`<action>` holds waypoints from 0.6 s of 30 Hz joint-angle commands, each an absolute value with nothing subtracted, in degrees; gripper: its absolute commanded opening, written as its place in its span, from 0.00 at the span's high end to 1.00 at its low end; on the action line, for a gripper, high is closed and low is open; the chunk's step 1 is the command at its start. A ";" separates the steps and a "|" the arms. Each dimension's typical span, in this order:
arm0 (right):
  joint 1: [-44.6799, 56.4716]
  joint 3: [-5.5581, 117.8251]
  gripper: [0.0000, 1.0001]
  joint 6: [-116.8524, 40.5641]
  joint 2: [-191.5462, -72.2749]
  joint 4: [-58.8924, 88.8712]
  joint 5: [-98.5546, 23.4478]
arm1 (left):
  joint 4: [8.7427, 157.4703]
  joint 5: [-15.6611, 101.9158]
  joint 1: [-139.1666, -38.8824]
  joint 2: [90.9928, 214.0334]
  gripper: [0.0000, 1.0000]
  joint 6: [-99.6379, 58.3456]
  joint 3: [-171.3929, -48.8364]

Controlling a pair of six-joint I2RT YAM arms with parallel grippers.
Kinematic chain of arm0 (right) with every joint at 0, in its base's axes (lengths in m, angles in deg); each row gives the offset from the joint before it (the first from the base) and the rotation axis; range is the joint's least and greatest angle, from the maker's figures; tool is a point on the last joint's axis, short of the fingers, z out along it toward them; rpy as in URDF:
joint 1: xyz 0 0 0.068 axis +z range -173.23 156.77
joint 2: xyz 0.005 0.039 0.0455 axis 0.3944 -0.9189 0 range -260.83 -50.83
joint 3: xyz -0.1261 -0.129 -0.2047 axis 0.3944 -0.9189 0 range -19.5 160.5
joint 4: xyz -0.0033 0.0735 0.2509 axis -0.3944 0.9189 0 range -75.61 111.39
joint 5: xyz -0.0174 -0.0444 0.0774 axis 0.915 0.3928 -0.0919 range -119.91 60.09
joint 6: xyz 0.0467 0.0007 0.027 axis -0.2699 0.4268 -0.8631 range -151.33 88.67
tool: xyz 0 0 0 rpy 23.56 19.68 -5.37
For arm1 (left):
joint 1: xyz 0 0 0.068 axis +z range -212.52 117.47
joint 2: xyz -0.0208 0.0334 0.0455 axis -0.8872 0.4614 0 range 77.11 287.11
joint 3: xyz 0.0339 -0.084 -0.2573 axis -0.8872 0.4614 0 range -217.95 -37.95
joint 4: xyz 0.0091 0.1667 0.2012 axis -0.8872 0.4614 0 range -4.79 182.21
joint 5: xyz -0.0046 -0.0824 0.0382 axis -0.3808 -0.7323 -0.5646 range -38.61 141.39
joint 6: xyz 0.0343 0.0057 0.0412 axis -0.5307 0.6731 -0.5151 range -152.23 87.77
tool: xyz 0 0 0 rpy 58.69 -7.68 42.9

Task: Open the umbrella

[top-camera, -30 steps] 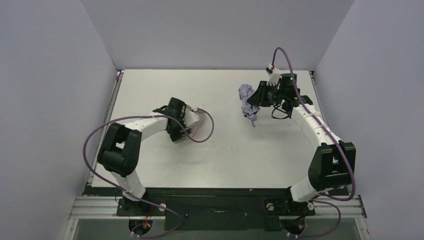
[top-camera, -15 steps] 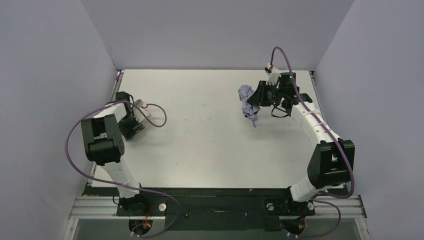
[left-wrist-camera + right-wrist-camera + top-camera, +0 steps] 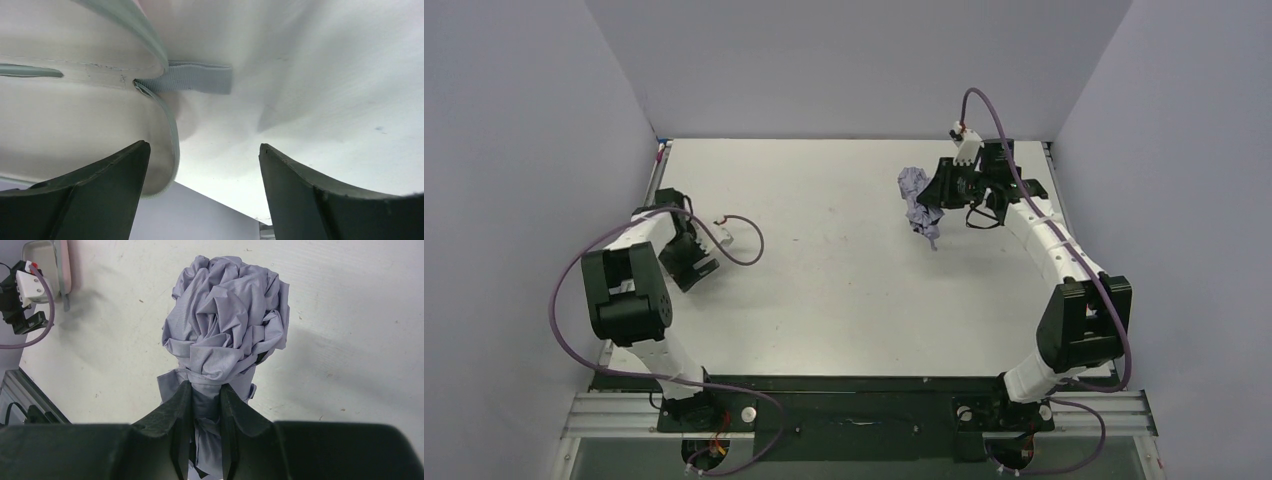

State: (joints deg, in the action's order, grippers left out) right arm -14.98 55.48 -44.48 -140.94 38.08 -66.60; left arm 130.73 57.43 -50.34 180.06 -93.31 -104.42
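The umbrella point(image 3: 916, 198) is folded, a crumpled lilac bundle held above the table at the back right. In the right wrist view its bunched fabric point(image 3: 227, 320) fills the centre, with black inner fabric low between the fingers. My right gripper point(image 3: 937, 194) is shut on the bundle's narrow tied part point(image 3: 206, 400). The shaft and handle are hidden. My left gripper point(image 3: 692, 264) is at the table's left edge, open and empty point(image 3: 205, 192), with bare table between its fingers.
A pale pink-beige capsule case point(image 3: 75, 115) with a grey strap loop point(image 3: 197, 82) lies beside my left finger point(image 3: 100, 195). It also shows at the top left of the right wrist view point(image 3: 50, 262). Purple cables loop beside both arms. Grey walls enclose the table point(image 3: 824, 270).
My left arm has swung from the table's middle to the left edge, then drawn slightly nearer. My right gripper has stayed shut on the umbrella, almost still.
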 commanded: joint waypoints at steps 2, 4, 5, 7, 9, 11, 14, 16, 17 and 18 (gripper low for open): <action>-13.60 61.12 1.00 -40.99 -140.69 37.58 -69.39 | 136.58 52.76 -55.03 171.30 0.18 -92.69 -107.73; -13.05 61.53 1.00 -40.45 -140.28 38.12 -69.62 | 137.79 51.99 -57.01 168.46 0.10 -92.18 -108.61; -12.87 61.71 1.00 -40.24 -139.99 38.43 -69.63 | 138.41 51.69 -57.96 166.87 0.07 -91.91 -109.40; -12.27 61.97 1.00 -39.60 -139.34 38.84 -69.66 | 139.02 49.91 -58.78 164.91 0.01 -90.88 -110.72; -11.47 62.24 1.00 -38.80 -138.61 39.29 -69.58 | 139.38 47.73 -59.21 163.37 0.03 -89.36 -112.20; -10.36 62.46 1.00 -38.06 -137.79 39.42 -69.74 | 139.55 44.49 -59.53 162.07 0.03 -86.49 -114.61; -7.67 62.96 1.00 -36.78 -136.29 39.46 -69.24 | 139.34 35.83 -60.18 160.21 0.03 -79.14 -119.70; -5.82 63.78 1.00 -36.16 -135.69 39.51 -68.61 | 138.15 30.57 -60.70 158.52 0.03 -75.71 -121.28; -5.30 64.31 1.00 -35.86 -135.49 39.53 -68.51 | 135.01 29.64 -61.00 156.74 0.03 -74.05 -121.10; -4.40 64.59 1.00 -35.75 -134.95 39.48 -68.41 | 132.65 28.94 -61.70 155.68 0.03 -70.04 -120.01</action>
State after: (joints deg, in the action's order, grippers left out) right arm -7.51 59.54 -37.90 -140.63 42.86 -67.34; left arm 138.20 40.21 -60.00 161.62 -81.55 -117.76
